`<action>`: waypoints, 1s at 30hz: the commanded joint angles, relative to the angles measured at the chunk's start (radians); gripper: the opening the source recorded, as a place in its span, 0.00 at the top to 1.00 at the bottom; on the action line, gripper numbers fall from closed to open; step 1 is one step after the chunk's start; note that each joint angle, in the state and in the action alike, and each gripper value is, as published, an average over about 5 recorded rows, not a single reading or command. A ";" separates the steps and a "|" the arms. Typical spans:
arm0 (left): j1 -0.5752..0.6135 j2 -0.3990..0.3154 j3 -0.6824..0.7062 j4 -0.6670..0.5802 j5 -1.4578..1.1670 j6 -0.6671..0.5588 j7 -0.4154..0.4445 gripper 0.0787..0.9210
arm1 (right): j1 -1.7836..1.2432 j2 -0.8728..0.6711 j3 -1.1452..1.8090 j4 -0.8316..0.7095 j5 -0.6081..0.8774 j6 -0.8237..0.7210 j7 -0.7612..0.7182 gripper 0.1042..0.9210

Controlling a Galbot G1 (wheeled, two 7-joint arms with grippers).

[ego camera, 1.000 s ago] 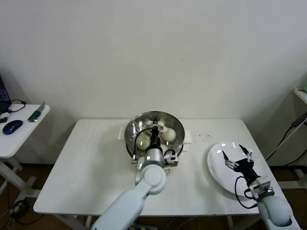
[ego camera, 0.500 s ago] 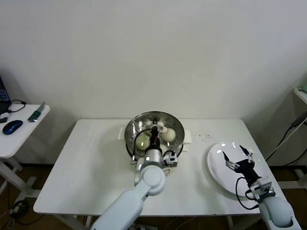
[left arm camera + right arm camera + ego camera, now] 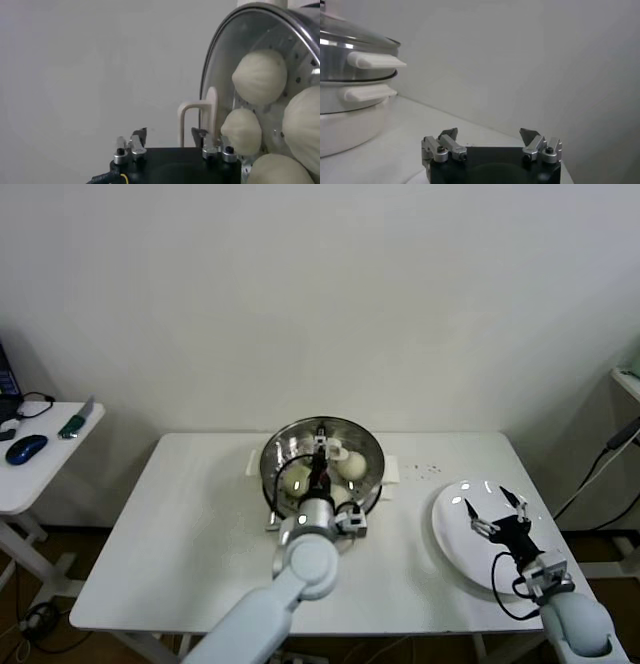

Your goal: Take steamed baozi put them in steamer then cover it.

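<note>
The steamer [image 3: 322, 461] sits at the counter's [image 3: 180, 534] centre toward 12 o'clock, with the glass lid [image 3: 220, 65] over it and the baozi [image 3: 259, 76] showing through. The left tool [image 3: 320, 450] hangs above the lid, fingers spread around the lid knob [image 3: 212, 112] without pinching it. The right tool [image 3: 494, 511] hovers spread over the plate [image 3: 450, 529] at 3 o'clock, holding nothing.

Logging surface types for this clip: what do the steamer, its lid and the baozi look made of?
The steamer looks like polished stainless steel: mirror glints and a perforated tray floor. The lid seems clear glass with a metal rim, since the baozi show through it. They look like soft matte dough, cream-white and smooth.
</note>
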 commanded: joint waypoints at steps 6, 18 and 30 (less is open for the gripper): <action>0.130 0.115 -0.026 -0.293 -0.016 0.050 0.032 0.16 | 0.001 0.000 0.000 0.005 0.016 -0.016 0.002 0.12; 0.291 0.240 -0.251 -0.503 -0.353 0.013 -0.171 0.12 | 0.005 0.005 -0.004 0.011 0.009 -0.013 -0.002 0.12; 0.590 0.158 -0.855 -0.435 -1.200 -0.646 -0.455 0.12 | -0.018 0.029 0.008 0.031 0.005 0.007 -0.021 0.12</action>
